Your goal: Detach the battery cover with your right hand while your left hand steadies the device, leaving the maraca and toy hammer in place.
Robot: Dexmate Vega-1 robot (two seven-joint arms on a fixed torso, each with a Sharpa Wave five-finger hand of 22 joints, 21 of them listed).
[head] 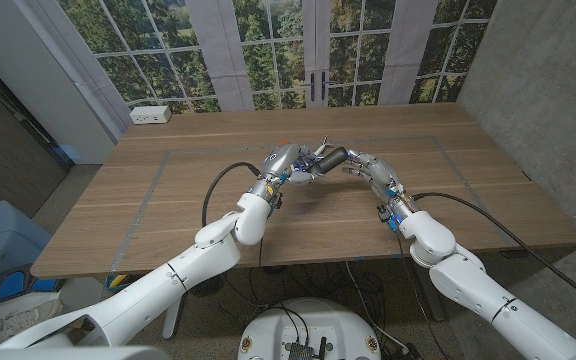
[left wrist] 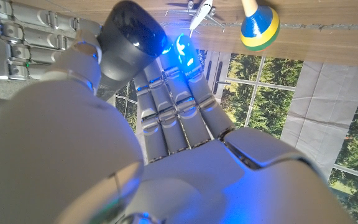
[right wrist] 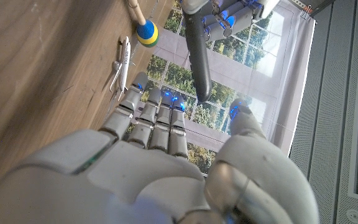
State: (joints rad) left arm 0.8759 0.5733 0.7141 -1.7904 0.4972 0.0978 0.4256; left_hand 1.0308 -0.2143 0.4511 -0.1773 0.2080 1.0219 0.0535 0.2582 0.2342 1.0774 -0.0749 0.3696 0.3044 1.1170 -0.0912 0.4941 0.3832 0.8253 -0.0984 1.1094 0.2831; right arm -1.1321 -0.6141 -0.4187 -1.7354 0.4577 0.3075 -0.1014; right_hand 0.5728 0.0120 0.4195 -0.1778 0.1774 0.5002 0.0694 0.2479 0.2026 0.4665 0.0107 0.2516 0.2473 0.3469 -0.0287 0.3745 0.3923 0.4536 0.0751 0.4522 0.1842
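Wooden table [head: 168, 200] in front of tall windows [head: 268, 50] with green trees behind the panes. Far back on the left, near the table's edge, a white box [head: 151, 114].

Over the middle of the table, raised clear of the wood: the device [head: 328, 157], a dark rounded cylinder. Clamped at one end by the left hand [head: 286, 165], with the other end sticking out toward the right hand [head: 366, 167]. No telling the battery cover from the rest of the dark body at this size.

Seen from the left wrist: fingers [left wrist: 176, 112] laid side by side along the far side of the device, thumb side pressed on the near side, blue light glowing at the fingertips. Left forearm reaching in from the near left corner, wrist lifted above the table.

Seen from the right wrist: free end of the device sitting between the straight, side-by-side fingers [right wrist: 157, 118] and the thumb [right wrist: 246, 124]. Not closed round it, nothing held; hard to say whether any fingertip touches the dark tip. Right forearm angled in from the near right corner, so that both hands meet at the device in a shallow peak.

On the wood beyond the hands, a maraca [left wrist: 259, 26] with a wooden handle and a head banded blue, yellow and green. Just beside it, a small white toy plane [left wrist: 201, 12]. Both apart from the hands and from the device.
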